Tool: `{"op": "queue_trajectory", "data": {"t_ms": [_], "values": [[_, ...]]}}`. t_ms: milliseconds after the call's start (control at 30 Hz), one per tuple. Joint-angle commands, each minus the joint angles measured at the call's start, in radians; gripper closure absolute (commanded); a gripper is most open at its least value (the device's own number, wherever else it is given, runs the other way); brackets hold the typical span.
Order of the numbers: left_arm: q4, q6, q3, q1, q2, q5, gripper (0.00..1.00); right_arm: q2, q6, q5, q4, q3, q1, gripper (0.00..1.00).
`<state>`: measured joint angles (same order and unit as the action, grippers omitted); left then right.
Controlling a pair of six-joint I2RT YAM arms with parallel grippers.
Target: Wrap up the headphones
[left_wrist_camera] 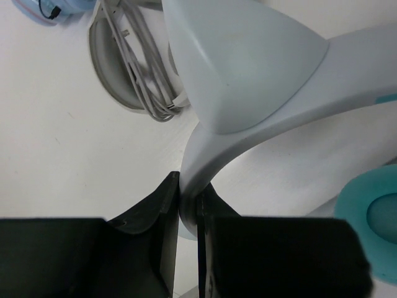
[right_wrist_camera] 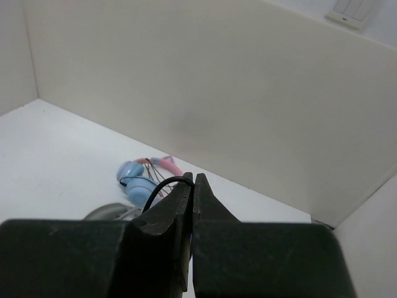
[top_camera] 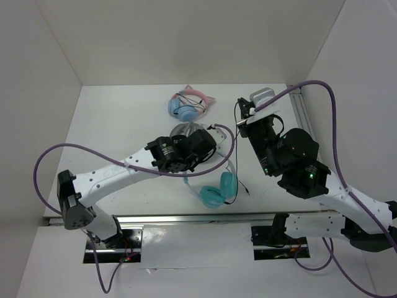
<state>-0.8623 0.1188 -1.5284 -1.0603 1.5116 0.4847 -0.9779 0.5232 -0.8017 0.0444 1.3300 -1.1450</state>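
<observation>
Top cam looks down on the whole table (top_camera: 111, 133) from high up behind, left wrist cam's crammed against the headphones (left_wrist_camera: 248, 81), right wrist cam faces the back wall (right_wrist_camera: 186, 81), sharing the pink pair (right_wrist_camera: 138, 179) with top.

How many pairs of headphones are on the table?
3: the teal pair nearest the front, the grey pair mid-table, partly under the left arm, and the pink-banded pair farthest back.
</observation>
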Motion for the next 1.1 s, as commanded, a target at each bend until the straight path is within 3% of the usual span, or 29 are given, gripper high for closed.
{"op": "queue_trajectory", "data": {"t_ms": [0,367,500,600,800,967,1067], "values": [[0.019,0.11,-0.078,0.026,0.039,0.091,1.0,-0.001,-0.054,0.033,0.015,0.043,0.004,1.0],[0.014,0.182,-0.176,0.04,0.141,0.091,1.0,-0.033,-0.083,0.029,0.025,0.052,0.004,1.0],[0.179,0.073,-0.048,-0.024,0.046,-0.11,1.0,-0.042,-0.043,-0.059,-0.035,0.034,0.013,1.0],[0.213,0.061,0.017,-0.024,-0.056,-0.191,1.0,-0.042,-0.043,-0.059,-0.044,0.023,0.045,1.0],[0.223,0.028,0.169,-0.024,-0.236,-0.235,1.0,-0.001,-0.065,-0.041,-0.054,-0.009,0.132,1.0],[0.223,0.018,0.191,-0.024,-0.314,-0.366,1.0,-0.033,-0.074,0.001,-0.041,0.009,0.133,1.0],[0.209,0.018,0.172,-0.024,-0.312,-0.376,1.0,-0.062,-0.097,0.025,-0.018,0.02,0.133,1.0]]}}
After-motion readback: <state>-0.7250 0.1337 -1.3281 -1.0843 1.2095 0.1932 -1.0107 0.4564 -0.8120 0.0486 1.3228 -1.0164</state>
